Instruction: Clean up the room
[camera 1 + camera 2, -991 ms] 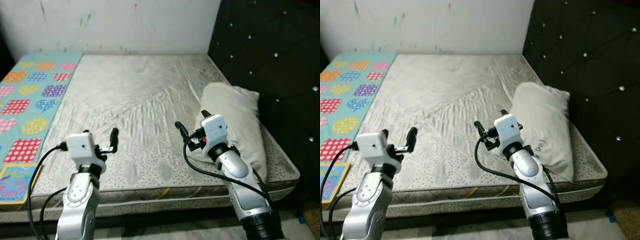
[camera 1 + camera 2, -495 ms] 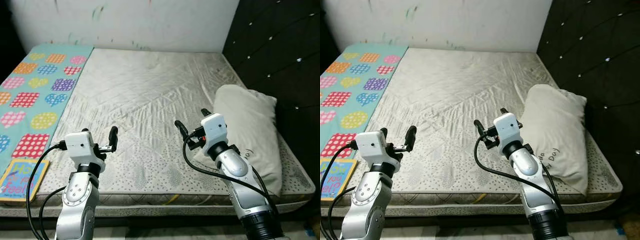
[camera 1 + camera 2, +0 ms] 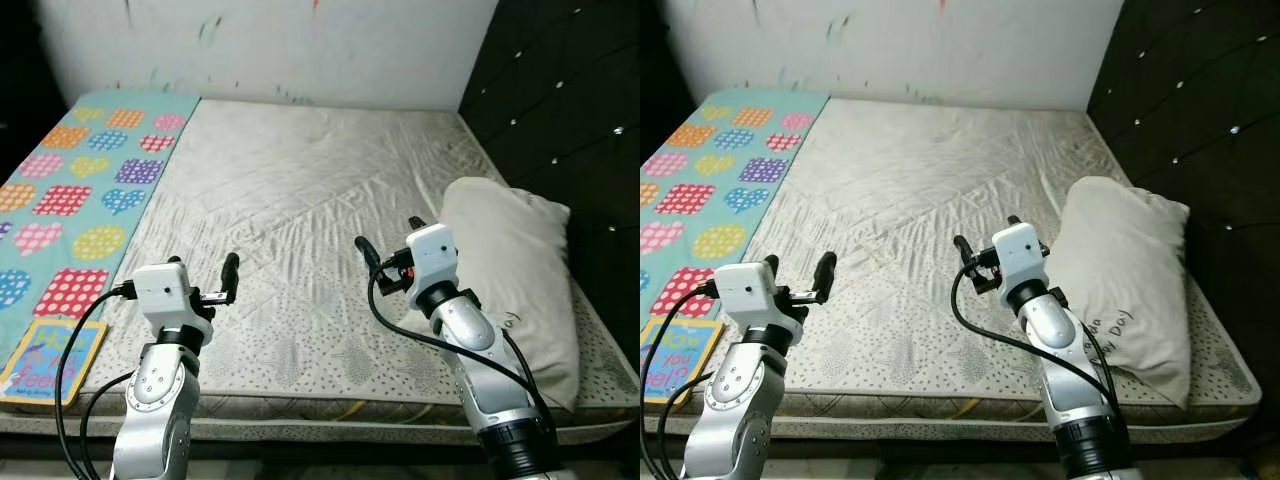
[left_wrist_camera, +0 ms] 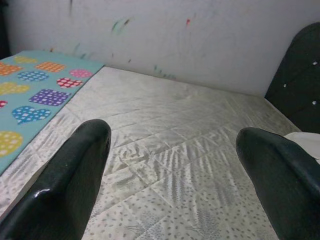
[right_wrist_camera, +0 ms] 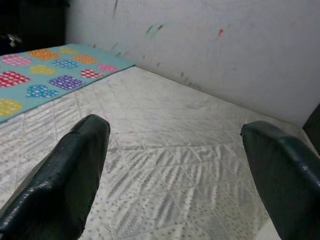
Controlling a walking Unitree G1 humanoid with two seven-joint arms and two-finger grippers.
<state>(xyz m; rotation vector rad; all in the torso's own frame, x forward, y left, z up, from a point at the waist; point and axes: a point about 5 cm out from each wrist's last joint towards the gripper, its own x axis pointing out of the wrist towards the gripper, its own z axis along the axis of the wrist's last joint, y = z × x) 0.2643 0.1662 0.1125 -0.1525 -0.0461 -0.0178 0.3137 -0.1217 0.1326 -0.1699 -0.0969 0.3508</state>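
Both pairs of black fingers stand spread wide with nothing between them: the left gripper [image 4: 170, 170] and the right gripper [image 5: 175, 170] each show two blunt tips far apart, with bare mattress in the gap. In the head views both silver arms are raised over the near edge of the mattress [image 3: 300, 200], left gripper [image 3: 205, 282] on the left, right gripper [image 3: 390, 245] toward the middle, neither touching the surface.

At the near left corner a colourful book [image 3: 45, 358] lies flat on the mattress edge, just before the patterned blanket [image 3: 70, 190]; the wrist views do not take it in. The pillow [image 3: 520, 270] lies along the right side of the mattress, close to the dark tufted headboard [image 3: 560, 100], near the right arm. It is cream, plump, wrinkled, with small dark writing near its lower end, readable only in the right eye view [image 3: 1110, 325]. The left wrist view catches just a pale corner of it [image 4: 307, 142].

The blanket is turquoise with dotted and checked hearts and squares, and runs along the left side back to the white wall [image 3: 300, 50], which carries a few small paint marks.
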